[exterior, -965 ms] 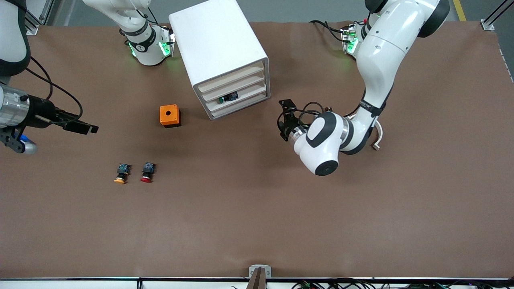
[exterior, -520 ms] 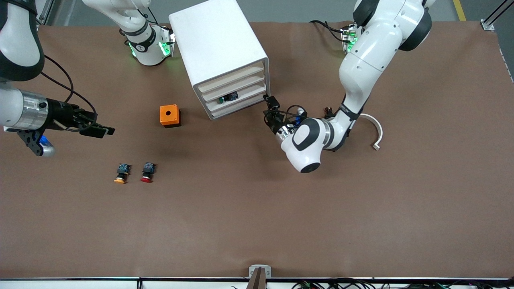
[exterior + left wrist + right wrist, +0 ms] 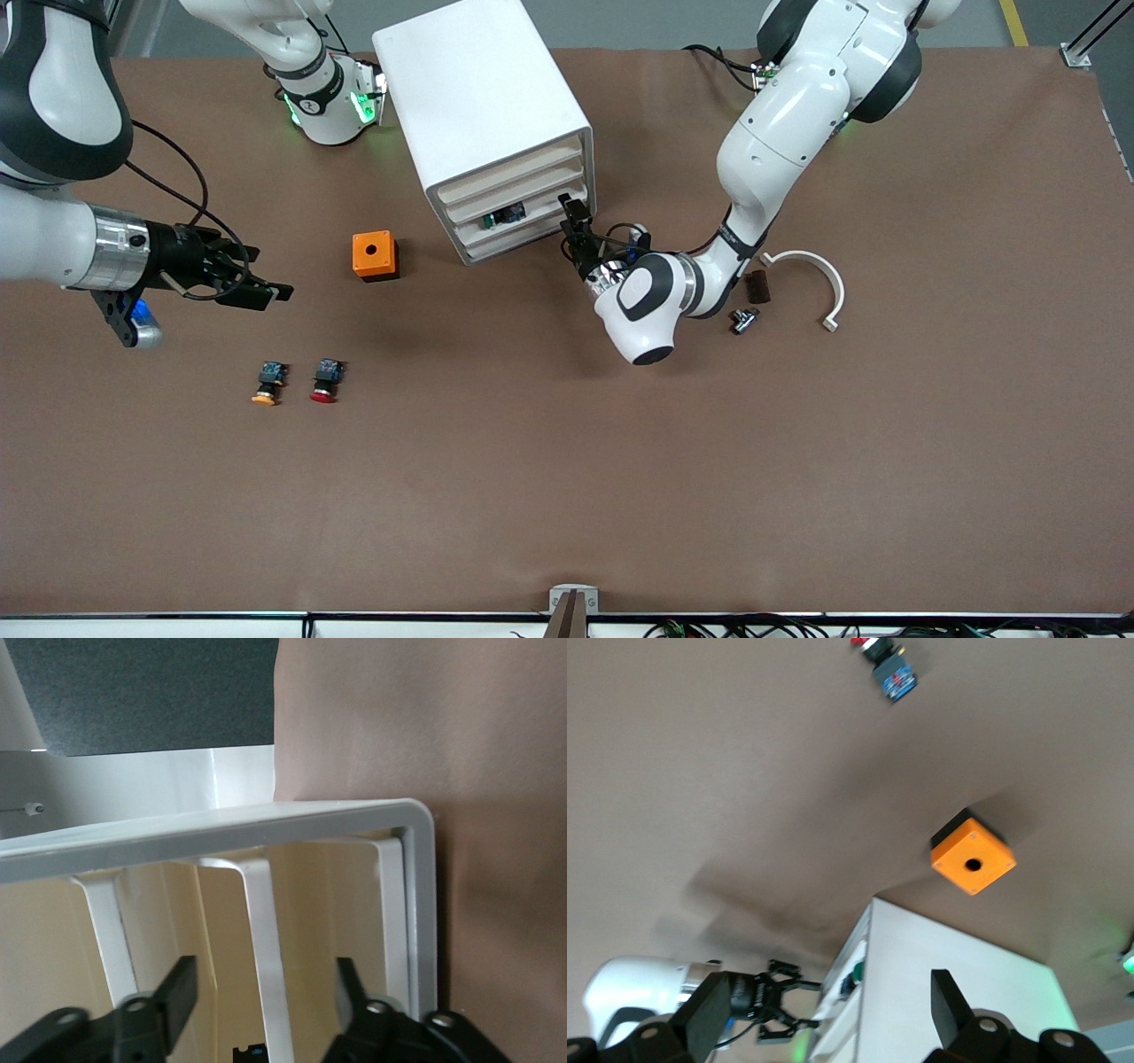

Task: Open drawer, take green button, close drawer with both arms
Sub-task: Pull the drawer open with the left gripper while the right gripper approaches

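The button [image 3: 505, 215] sits in a drawer [image 3: 518, 218] of the white cabinet [image 3: 483, 124], second from the bottom of four alike; its dark body and green cap show at the cream front, and that drawer appears pushed in level with the others. The left gripper [image 3: 574, 232] is right at the front of the cabinet, at the corner toward the left arm's end of the table, level with the lower drawers; in the left wrist view its jaws stand apart, one on either side of a white divider between the cream drawer fronts, with nothing clamped between them. The right gripper [image 3: 259, 290] hangs over bare table [image 3: 567, 478] near the right arm's end, and in the right wrist view its jaws are spread wide and empty. An orange box [image 3: 375, 255] with a round hole on top stands on the table beside the cabinet, toward the right arm's end. Nearer the front camera lie an orange-capped button [image 3: 267, 383] and a red-capped button [image 3: 326, 380], just beside each other. Toward the left arm's end, past that arm's wrist, lie a white curved piece [image 3: 827, 268], a small dark brown block [image 3: 757, 287] and a small metal part [image 3: 742, 319].
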Controlling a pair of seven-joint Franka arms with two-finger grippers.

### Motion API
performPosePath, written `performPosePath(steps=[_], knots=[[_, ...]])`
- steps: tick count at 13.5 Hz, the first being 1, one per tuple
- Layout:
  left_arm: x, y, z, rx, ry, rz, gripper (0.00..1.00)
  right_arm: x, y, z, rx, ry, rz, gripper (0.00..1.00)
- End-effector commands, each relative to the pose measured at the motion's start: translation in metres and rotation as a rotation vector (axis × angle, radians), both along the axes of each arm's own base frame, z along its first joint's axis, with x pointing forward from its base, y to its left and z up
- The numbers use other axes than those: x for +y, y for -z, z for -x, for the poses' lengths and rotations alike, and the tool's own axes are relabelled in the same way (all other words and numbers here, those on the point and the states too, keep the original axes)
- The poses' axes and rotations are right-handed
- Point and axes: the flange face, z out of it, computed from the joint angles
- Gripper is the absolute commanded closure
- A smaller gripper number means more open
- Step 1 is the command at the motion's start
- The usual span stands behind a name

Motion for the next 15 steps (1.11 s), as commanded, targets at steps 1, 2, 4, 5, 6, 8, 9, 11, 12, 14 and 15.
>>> performPosePath(steps=[1,2,4,5,6,8,9,11,12,14,15], knots=[[-0.023,0.000,0.018,0.015,0.025,0.003,0.57,0.026,-0.005,-0.002,0.014,0.080,-0.017,0.00],[-0.023,0.001,0.019,0.011,0.028,0.001,0.67,0.034,-0.006,-0.002,0.013,0.092,-0.011,0.00],[-0.020,-0.002,0.014,-0.008,0.032,-0.003,0.92,0.057,-0.008,-0.002,0.014,0.127,0.003,0.00],[-0.015,-0.002,0.005,-0.029,0.027,-0.005,0.99,0.066,-0.008,-0.001,0.015,0.135,0.007,0.00],[-0.007,-0.001,-0.005,-0.057,0.031,-0.010,0.99,0.073,-0.009,-0.002,0.014,0.154,0.012,0.00],[0.006,-0.002,-0.022,-0.106,0.026,0.006,0.99,0.089,-0.010,0.000,0.013,0.168,0.017,0.00],[0.014,-0.008,-0.037,-0.128,0.008,0.006,0.99,0.097,-0.010,0.002,0.017,0.175,0.022,0.00],[0.020,-0.010,-0.052,-0.163,-0.005,0.030,0.99,0.123,-0.010,0.010,0.041,0.183,0.049,0.00],[0.026,-0.010,-0.061,-0.196,-0.015,0.035,0.99,0.137,-0.009,0.014,0.046,0.188,0.066,0.00],[0.032,-0.006,-0.070,-0.228,-0.043,0.021,0.96,0.158,-0.002,0.021,0.042,0.187,0.113,0.00],[0.036,-0.006,-0.074,-0.235,-0.054,0.018,0.96,0.170,0.004,0.025,0.034,0.184,0.117,0.00]])
